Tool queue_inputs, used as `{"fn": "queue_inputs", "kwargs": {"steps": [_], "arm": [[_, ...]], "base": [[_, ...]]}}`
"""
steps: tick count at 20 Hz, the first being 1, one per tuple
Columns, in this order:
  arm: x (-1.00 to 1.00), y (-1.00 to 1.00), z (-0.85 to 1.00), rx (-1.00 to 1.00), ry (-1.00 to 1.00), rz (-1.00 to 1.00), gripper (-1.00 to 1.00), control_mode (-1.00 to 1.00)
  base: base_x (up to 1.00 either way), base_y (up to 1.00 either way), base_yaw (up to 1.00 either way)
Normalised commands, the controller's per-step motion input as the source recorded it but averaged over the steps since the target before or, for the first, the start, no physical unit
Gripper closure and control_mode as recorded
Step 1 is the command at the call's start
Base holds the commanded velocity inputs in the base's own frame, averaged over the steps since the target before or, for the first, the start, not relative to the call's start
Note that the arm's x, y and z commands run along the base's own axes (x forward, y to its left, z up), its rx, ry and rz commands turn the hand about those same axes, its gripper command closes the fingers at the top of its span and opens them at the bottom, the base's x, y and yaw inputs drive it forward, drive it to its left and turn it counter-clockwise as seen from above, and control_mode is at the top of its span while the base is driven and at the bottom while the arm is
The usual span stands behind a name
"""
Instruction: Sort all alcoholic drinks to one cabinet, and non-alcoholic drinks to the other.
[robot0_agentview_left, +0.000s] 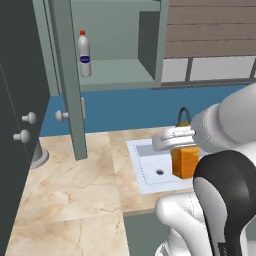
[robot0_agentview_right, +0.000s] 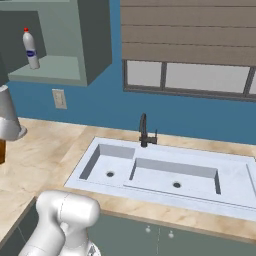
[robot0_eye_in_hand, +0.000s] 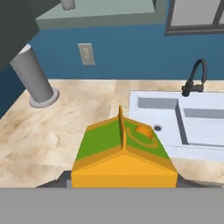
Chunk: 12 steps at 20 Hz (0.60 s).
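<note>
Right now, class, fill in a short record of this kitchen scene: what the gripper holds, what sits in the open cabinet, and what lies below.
held item: small orange carton with green top, lifted above the counter
gripper: shut on the carton
cabinet shelf: white plastic bottle with red cap and blue label, upright
below: beige marble counter beside white double sink

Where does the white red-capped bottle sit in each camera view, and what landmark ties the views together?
Left base view: white bottle upright on the open cabinet's shelf, upper left.
Right base view: same bottle on the shelf, top left corner.
Hand view: only its base shows, at the top edge.
Shared landmark: the black faucet behind the sink.
</note>
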Motion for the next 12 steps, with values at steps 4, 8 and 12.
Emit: {"fn": "queue_inputs", "kwargs": {"steps": [4,8,12], "arm": [[0.07,0.54,0.12,0.0,-0.05,0.04,1.0,-1.0],[0.48,0.12,0.22,0.0,-0.19,0.0,1.0,-1.0],[0.63,0.0,0.21,0.0,-0.26,0.0,1.0,-1.0]], "base": [[0.0,0.0,0.0],[0.0,0.0,0.0],[0.0,0.0,0.0]]}}
